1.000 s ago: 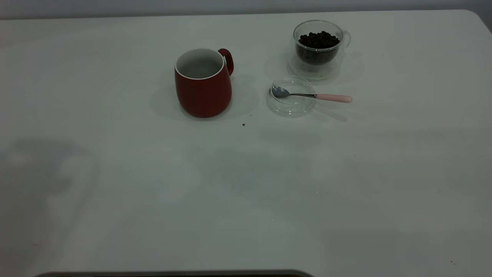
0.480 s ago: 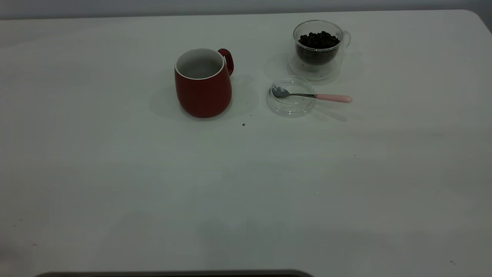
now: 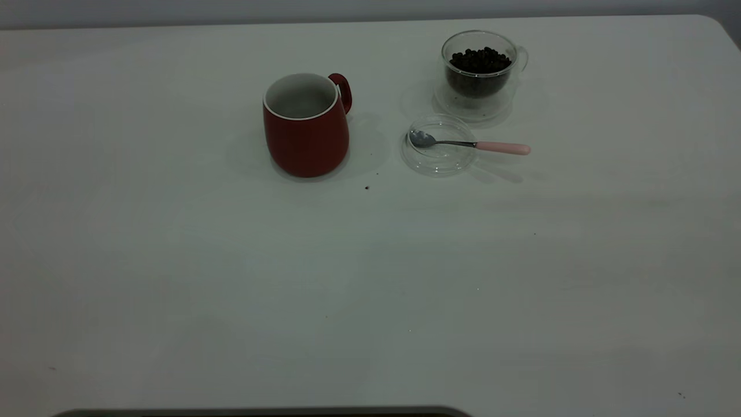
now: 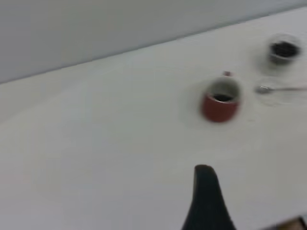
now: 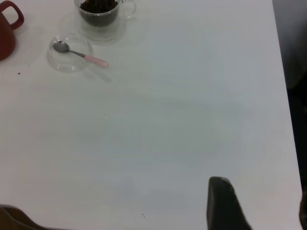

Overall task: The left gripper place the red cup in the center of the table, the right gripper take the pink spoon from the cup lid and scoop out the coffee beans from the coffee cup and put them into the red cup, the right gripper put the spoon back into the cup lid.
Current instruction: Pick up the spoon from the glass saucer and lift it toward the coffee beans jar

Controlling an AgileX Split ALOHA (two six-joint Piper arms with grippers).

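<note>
You have the red cup point(image 3: 306, 128) left of the cup lid point(image 3: 439, 153); the pink spoon point(image 3: 470, 144) rests on it; the coffee cup point(image 3: 479, 72) stands behind.

grey back wall point(image 3: 370, 8): plain surface behind far edge (runs full width) | dark curved strip point(image 3: 260, 412): at near edge, bottom of exterior view | dark floor area point(image 5: 295, 43): beyond the side edge, right wrist view

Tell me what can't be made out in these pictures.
- Left pincer: left wrist view shows one dark finger; the rest is cut off by the edge.
- Right pincer: likewise in the right wrist view.
- Red cup: its bottom hides behind its own wall, exterior view.
</note>
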